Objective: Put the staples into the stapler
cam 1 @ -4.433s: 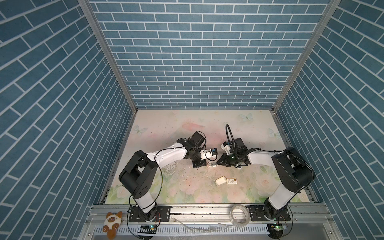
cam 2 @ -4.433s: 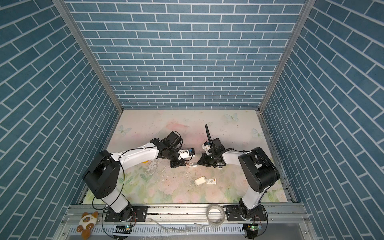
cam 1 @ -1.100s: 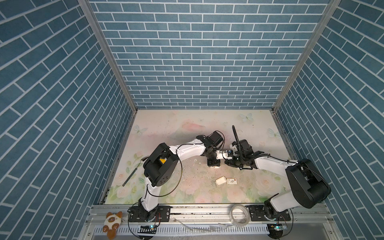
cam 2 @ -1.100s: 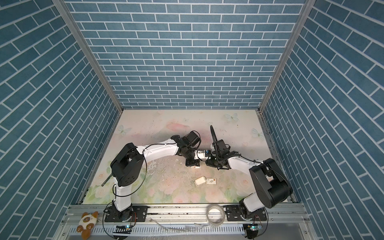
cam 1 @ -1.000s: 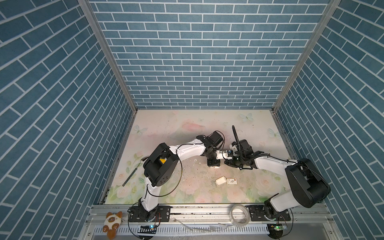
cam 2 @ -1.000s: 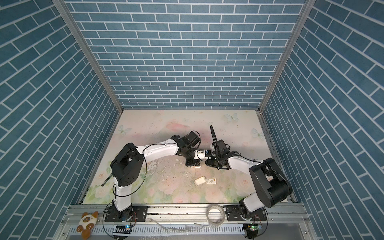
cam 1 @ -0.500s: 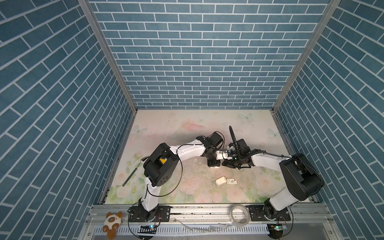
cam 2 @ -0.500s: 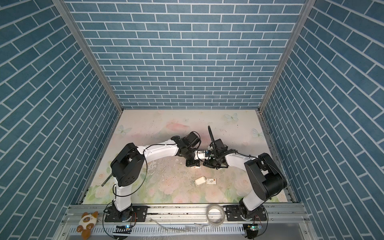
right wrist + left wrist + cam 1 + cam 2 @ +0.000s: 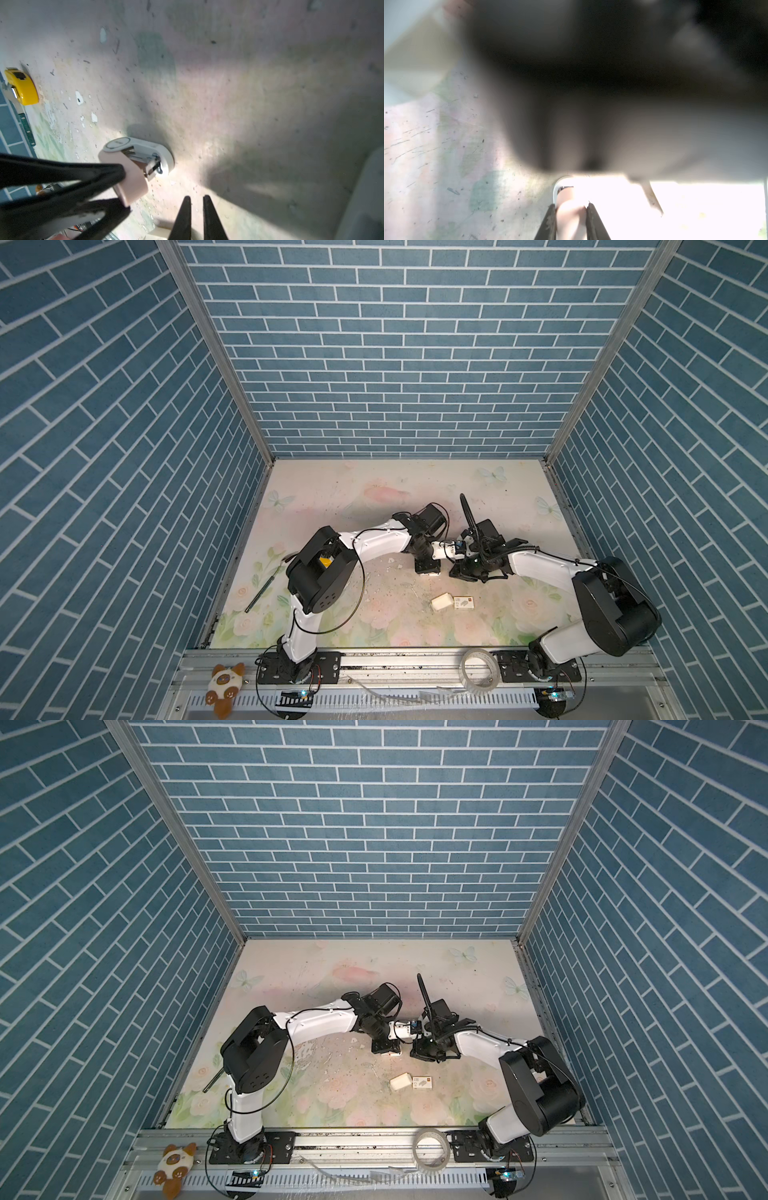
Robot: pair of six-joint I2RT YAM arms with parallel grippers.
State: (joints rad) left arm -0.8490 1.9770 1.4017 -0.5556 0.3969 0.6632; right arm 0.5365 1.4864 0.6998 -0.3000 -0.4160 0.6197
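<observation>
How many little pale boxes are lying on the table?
2. The plain box lies toward the front edge; the printed box lies beside it, to its right in both top views. More could be hidden from view.

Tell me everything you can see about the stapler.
The stapler is small and looks plastic: a white oval base with a round grey-ringed end, and a pale pink cover raised off it. Between them the metal staple channel shows; whether it holds staples I cannot tell. The base appears to rest on the scuffed floral table. The left pincer is shut on the pink cover; nothing else touches the stapler.
</observation>
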